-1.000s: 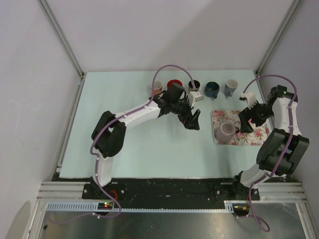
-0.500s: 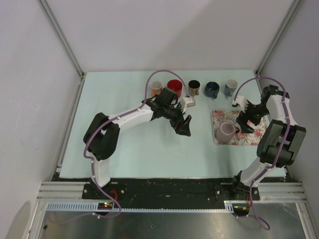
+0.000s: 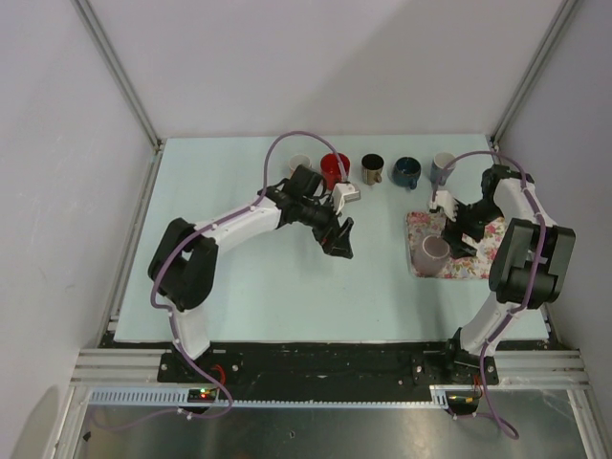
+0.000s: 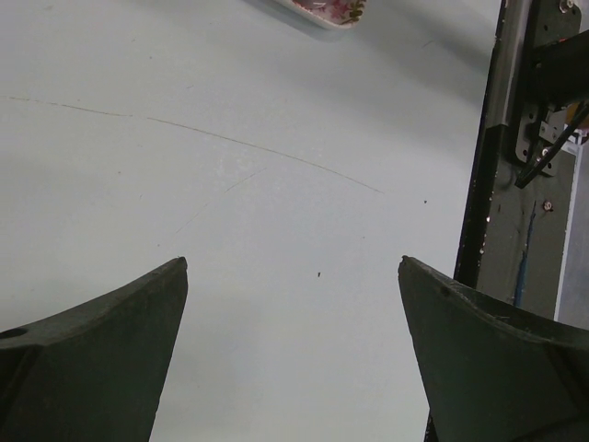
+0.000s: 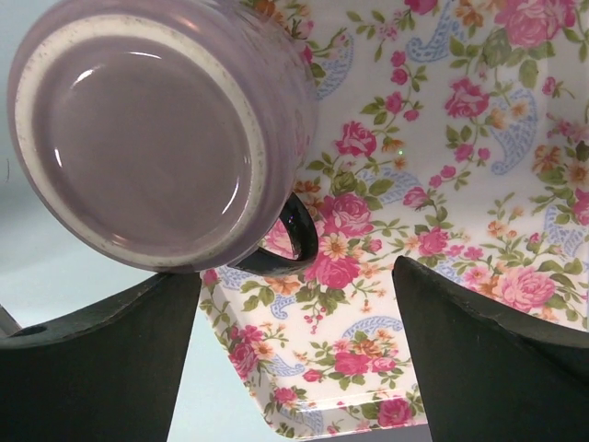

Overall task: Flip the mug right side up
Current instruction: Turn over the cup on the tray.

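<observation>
Lavender glazed ceramic mug [image 3: 435, 253] stands upside down on the near-left part of a rectangular tray printed with pink roses [image 3: 481, 265], at the right side of the pale green table top [image 3: 239, 282]. Its pale foot ring faces up and its dark loop handle [image 5: 296, 241] points toward the tray's middle.

The right gripper [image 3: 459, 232] hovers over the tray just beside the mug, its two dark fingers spread wide. In the right wrist view the mug's base fills the upper left, the handle sits above the gap between the fingers, and nothing is clamped. Whether the left-hand finger brushes the mug's wall cannot be told from these views.

The left gripper [image 3: 338, 242] hangs over bare table well apart from the tray, jaws likewise wide and empty, with only a corner of the tray showing at the top of its wrist view. A row of five other mugs [image 3: 372, 169], cream, red, brown, dark blue and grey, lines the far edge of the table; they appear to stand mouth up.

By the look of things the task is at its opening stage: approach made, but no grasp, no lift, no turn. What remains, judging from the pictures, is to close on the handle or wall, raise the mug off the tray, rotate it half a turn and set it down on its base
</observation>
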Tool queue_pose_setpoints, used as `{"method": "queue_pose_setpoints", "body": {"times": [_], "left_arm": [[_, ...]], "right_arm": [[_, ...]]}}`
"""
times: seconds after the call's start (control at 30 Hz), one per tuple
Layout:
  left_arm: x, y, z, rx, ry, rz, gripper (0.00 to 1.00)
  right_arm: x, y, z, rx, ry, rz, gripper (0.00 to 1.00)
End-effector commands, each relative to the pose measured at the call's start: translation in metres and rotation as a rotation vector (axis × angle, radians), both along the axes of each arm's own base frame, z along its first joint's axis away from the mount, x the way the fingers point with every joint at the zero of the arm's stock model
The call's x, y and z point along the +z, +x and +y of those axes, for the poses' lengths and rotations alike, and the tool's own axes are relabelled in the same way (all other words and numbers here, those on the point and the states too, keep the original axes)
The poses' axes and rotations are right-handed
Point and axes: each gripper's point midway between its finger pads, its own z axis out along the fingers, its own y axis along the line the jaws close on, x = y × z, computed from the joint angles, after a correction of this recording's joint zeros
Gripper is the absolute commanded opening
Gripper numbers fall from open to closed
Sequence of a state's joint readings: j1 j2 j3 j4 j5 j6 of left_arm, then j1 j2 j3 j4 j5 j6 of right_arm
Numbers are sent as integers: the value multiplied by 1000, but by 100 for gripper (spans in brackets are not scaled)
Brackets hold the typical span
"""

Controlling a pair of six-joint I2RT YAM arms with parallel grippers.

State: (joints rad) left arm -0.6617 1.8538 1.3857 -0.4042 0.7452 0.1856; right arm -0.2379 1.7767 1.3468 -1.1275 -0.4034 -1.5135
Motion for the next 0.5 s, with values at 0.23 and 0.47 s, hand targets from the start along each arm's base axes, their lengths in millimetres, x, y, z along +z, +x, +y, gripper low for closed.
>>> {"method": "queue_pose_setpoints", "body": {"times": [0.23, 0.47], "left_arm": [[25, -1, 4, -35, -50, -48, 100], [21, -1, 6, -34, -42, -37, 100]], "right_arm": [[1, -4, 17, 94, 101, 12, 85], [-6, -14, 20, 122, 151, 57, 68]]}}
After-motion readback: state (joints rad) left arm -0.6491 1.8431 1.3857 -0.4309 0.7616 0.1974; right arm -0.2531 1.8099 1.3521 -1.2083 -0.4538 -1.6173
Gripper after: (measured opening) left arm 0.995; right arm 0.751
